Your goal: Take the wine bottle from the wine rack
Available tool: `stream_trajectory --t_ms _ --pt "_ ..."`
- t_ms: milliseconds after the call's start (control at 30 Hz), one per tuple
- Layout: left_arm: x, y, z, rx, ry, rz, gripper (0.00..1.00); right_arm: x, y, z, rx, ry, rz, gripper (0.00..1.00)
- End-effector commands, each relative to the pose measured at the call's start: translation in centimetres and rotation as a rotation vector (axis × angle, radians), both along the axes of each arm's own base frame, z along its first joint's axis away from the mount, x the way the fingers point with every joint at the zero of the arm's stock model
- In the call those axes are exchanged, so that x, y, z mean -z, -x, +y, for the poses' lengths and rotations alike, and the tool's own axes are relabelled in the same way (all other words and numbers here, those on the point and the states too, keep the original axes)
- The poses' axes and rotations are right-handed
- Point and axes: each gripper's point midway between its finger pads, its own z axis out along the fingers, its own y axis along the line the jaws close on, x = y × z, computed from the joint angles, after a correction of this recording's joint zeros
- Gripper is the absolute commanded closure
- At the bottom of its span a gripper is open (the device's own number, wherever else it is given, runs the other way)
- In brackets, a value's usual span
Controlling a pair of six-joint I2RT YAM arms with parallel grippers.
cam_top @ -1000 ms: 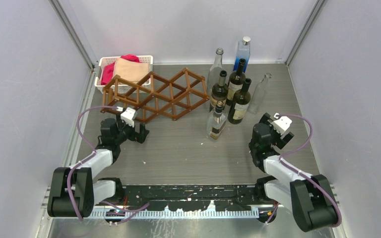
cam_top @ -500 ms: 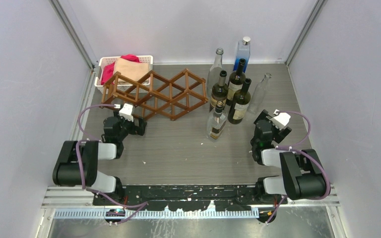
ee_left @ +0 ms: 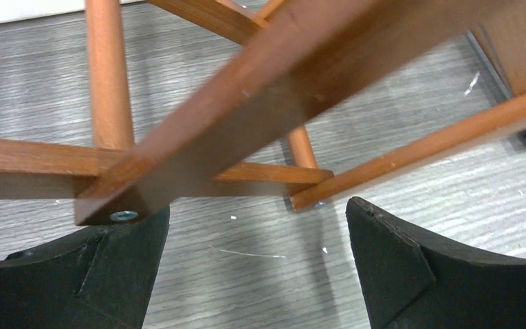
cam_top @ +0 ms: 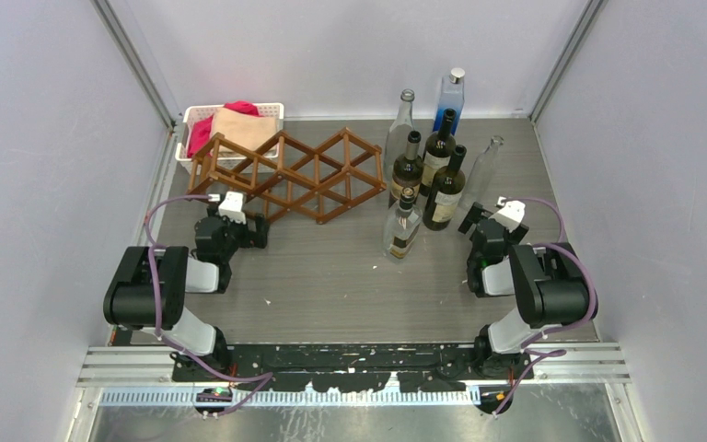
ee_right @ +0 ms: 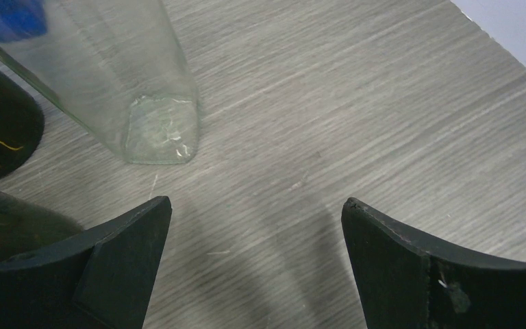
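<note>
The brown wooden wine rack (cam_top: 285, 175) lies on the table at the back left, and I see no bottle in its cells. Several bottles stand to its right, among them three dark wine bottles (cam_top: 444, 191). My left gripper (cam_top: 260, 232) is open and empty at the rack's near left corner; in the left wrist view (ee_left: 255, 226) the rack's bars (ee_left: 281, 75) cross just above the fingers. My right gripper (cam_top: 472, 219) is open and empty, low over the table just right of the bottles. The right wrist view (ee_right: 257, 202) shows a clear bottle's base (ee_right: 151, 123) ahead of it.
A white basket (cam_top: 187, 155) holding pink and tan cloths stands behind the rack's left end. A small labelled clear bottle (cam_top: 403, 226) stands nearest the front. A blue bottle (cam_top: 451, 97) and two clear bottles stand at the back. Grey walls close in both sides.
Both arms have reached forward. The left gripper has moved up to the rack's near corner. The right gripper has moved down and left toward the bottles. Both stay open.
</note>
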Motion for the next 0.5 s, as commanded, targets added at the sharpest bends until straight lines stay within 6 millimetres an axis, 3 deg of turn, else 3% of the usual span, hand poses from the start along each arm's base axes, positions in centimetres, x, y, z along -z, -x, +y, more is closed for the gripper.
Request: stream_trajectory --t_ms 0,467 --pt "-2.57 -2.31 1.31 -0.084 0.013 -0.058 0.0 -3.16 -2.99 0.64 -0.042 0.006 -0.077 0.0" --pt "-2.63 -2.32 1.35 -0.087 0.014 -0.065 0.0 -2.85 -2.98 0.52 -0.039 0.005 -0.062 0.0"
